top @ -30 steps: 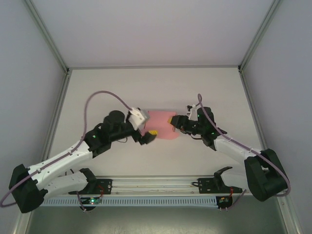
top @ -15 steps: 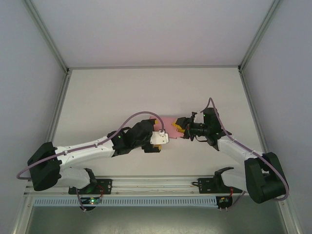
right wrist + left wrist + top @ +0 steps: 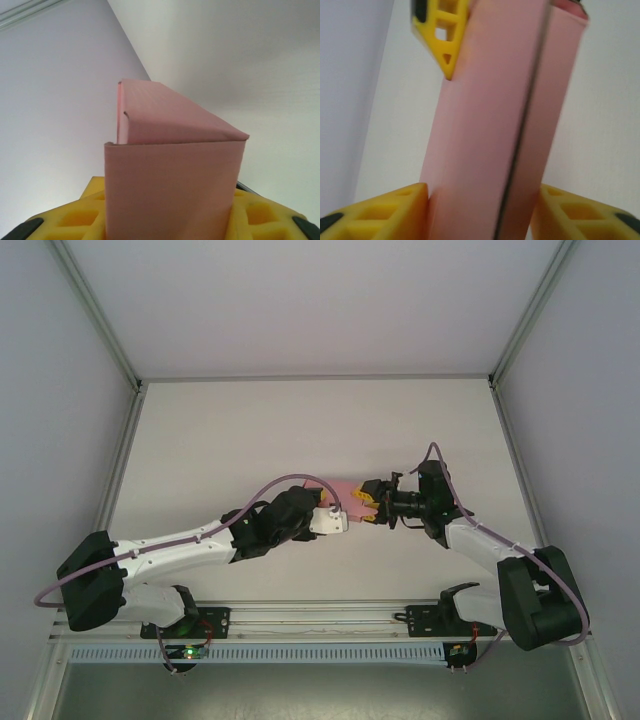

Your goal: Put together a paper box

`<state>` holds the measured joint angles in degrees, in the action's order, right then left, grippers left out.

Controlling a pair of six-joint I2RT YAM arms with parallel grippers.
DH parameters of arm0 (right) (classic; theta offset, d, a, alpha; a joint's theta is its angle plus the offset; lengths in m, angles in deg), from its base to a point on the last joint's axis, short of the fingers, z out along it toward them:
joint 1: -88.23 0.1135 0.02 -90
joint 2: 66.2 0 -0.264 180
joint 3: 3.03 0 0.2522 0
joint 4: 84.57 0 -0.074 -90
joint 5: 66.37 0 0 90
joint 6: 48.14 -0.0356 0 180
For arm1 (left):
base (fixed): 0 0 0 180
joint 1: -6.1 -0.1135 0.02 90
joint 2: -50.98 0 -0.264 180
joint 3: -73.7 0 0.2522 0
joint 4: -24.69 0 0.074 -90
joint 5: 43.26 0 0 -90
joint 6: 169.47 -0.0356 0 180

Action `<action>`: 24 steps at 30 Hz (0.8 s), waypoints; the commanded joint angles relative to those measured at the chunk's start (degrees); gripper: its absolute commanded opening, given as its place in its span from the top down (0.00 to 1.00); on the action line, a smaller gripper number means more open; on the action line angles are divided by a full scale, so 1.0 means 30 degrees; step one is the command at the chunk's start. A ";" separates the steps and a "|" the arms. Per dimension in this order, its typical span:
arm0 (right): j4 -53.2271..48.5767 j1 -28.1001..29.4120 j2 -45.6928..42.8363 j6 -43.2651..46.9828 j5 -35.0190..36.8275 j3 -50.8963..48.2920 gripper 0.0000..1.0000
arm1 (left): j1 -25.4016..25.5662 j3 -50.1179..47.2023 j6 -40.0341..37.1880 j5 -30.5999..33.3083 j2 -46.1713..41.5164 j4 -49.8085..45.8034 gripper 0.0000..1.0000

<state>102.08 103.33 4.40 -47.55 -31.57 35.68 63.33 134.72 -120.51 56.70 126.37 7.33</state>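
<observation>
The pink paper box (image 3: pixel 343 492) hangs above the middle of the table, held between both grippers. In the left wrist view it (image 3: pixel 490 125) is a long, narrow folded block with a dark seam down its length. My left gripper (image 3: pixel 482 200) is shut on it, both yellow fingers (image 3: pixel 385 210) pressed against its sides. A yellow finger of the right gripper (image 3: pixel 442 30) grips its far end. In the right wrist view my right gripper (image 3: pixel 170 205) is shut on the box (image 3: pixel 170 180), whose top flap slopes away. From above, the left gripper (image 3: pixel 340 510) and right gripper (image 3: pixel 364 504) meet at the box.
The white table (image 3: pixel 300 430) is bounded by grey walls with metal rails at left (image 3: pixel 120 470) and right (image 3: pixel 520 460). A purple cable (image 3: pixel 290 480) arches over the left arm. The base rail (image 3: pixel 320 620) runs along the near edge.
My left arm came down a little at the card's left end and its jaws closed onto the box. The right gripper turned a little with the box, which now looks narrower.
</observation>
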 commanded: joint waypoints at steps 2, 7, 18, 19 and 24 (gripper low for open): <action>-0.0020 0.0037 -0.0783 0.0419 -0.0836 -0.0188 0.51 | 0.0104 0.0254 0.0217 0.0705 -0.0228 0.0672 0.55; -0.4079 -0.0481 -0.2162 0.4992 0.1314 0.0796 0.24 | 0.0082 0.0739 0.1109 0.0211 -0.0623 -0.1208 0.58; -0.6187 -0.1450 -1.1343 2.2176 1.0035 0.0887 0.02 | -0.3103 0.2497 0.6829 -0.6110 0.0461 -0.8713 0.55; -0.5631 -0.1322 -1.1625 2.2553 0.8706 0.0546 0.04 | -0.3454 0.2814 0.7392 -0.6357 0.0917 -0.9004 0.56; -0.6279 0.1196 -1.0040 2.5603 0.6973 0.1148 0.23 | -0.4560 0.4714 0.8266 -0.8012 0.3466 -1.1073 0.57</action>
<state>84.09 103.59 -28.34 18.37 -8.73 38.94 50.68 145.87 -99.81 37.99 134.35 -19.05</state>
